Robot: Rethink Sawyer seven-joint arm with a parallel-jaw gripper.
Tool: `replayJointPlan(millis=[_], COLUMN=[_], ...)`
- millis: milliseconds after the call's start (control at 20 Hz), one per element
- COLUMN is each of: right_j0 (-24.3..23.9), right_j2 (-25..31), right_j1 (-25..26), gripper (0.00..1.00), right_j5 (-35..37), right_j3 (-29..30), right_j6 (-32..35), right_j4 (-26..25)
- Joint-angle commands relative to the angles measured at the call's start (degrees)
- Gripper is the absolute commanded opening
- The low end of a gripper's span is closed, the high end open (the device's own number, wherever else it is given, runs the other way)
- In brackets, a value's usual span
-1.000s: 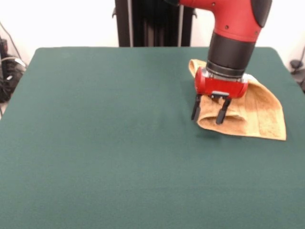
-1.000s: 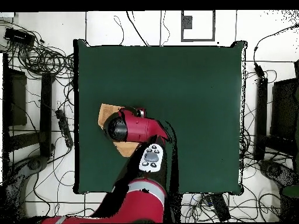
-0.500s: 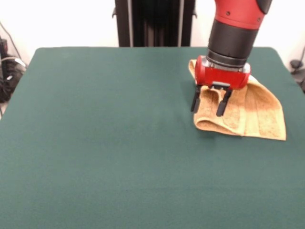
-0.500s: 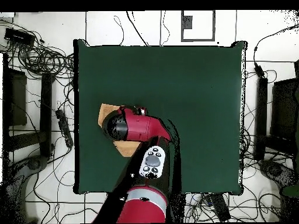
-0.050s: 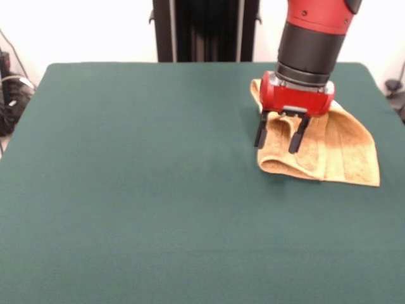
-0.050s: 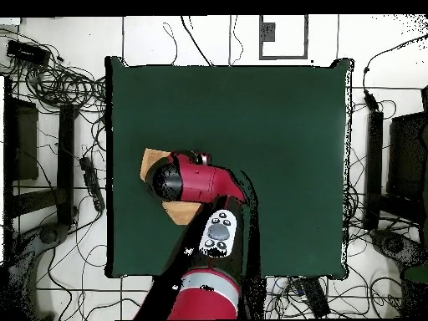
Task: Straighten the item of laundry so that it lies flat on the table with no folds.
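The item of laundry (image 5: 335, 149) is an orange-tan towel, folded over on itself, lying at the right back of the green table (image 5: 139, 190). Its left edge is a thick rolled fold. My gripper (image 5: 277, 142) hangs open just above that left fold, with one finger (image 5: 260, 133) at the towel's left edge and the other finger (image 5: 295, 138) over the cloth. Nothing is held between them. In the overhead view the red arm covers most of the towel (image 6: 151, 157), and only its corners show; the gripper is hidden there.
Cables and black stands lie on the floor round the table (image 6: 292, 167) in the overhead view. The towel lies close to the table's side edge (image 6: 109, 167).
The gripper rose and drew back a little from the towel's front fold toward its middle over the first half second, then held nearly still. It stayed open.
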Motion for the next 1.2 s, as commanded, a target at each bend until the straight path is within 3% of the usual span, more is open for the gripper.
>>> replayJointPlan(millis=[50, 650, 1200], right_j0=[0.06, 0.17, 1.75], right_j2=[5.53, 5.63, 4.79], right_j1=[3.66, 9.91, 11.37], gripper=[1.00, 1.00, 1.00], right_j5=[3.48, -2.13, -3.96], right_j3=[3.07, 4.19, 4.69], right_j6=[9.41, 11.62, 14.43], right_j4=[0.44, 0.56, 2.77])
